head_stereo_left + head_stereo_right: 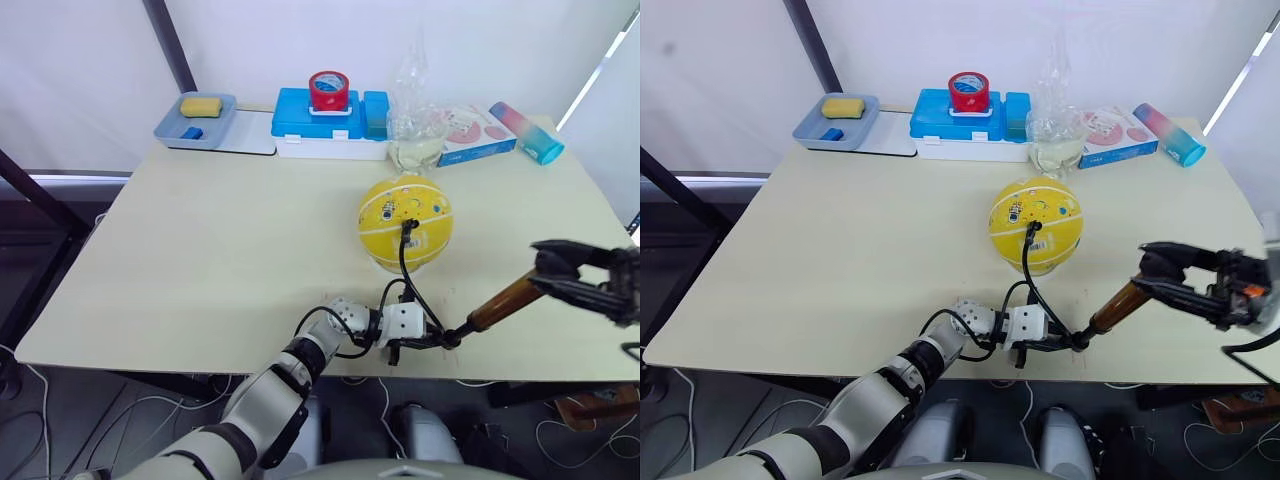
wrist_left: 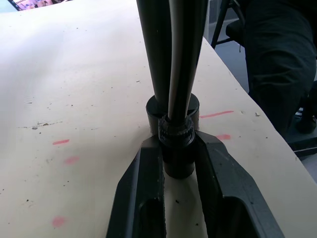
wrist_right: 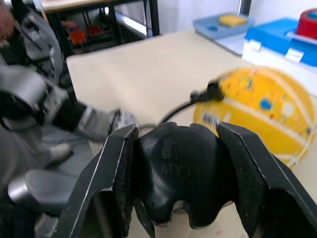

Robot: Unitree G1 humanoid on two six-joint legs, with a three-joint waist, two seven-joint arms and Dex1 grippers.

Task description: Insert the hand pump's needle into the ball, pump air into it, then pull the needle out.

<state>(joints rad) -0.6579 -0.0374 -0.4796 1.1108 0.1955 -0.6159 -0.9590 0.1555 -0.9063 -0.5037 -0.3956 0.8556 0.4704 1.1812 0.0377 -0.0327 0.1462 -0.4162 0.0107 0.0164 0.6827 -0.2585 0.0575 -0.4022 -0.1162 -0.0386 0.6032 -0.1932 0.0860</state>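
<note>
The yellow ball [image 1: 406, 222] rests round on the table, right of centre. A black fitting [image 1: 408, 226] sits plugged into its front face; the needle itself is hidden inside. A thin black hose [image 1: 408, 283] curves from there down to the hand pump's base. The hand pump [image 1: 503, 302] slants upward to the right near the front edge, amber tube showing. My left gripper [image 1: 425, 341] is shut on the pump's black base end [image 2: 174, 144]. My right gripper [image 1: 556, 275] is shut on the pump's black handle [image 3: 179, 168], raised off the table.
Along the back edge stand a blue-and-white box [image 1: 328, 125] with a red tape roll [image 1: 328, 90] on it, a grey tray [image 1: 196, 122] holding a yellow sponge, a clear plastic bag [image 1: 416, 120], a pink packet [image 1: 474, 132] and a pink-blue bottle [image 1: 527, 131].
</note>
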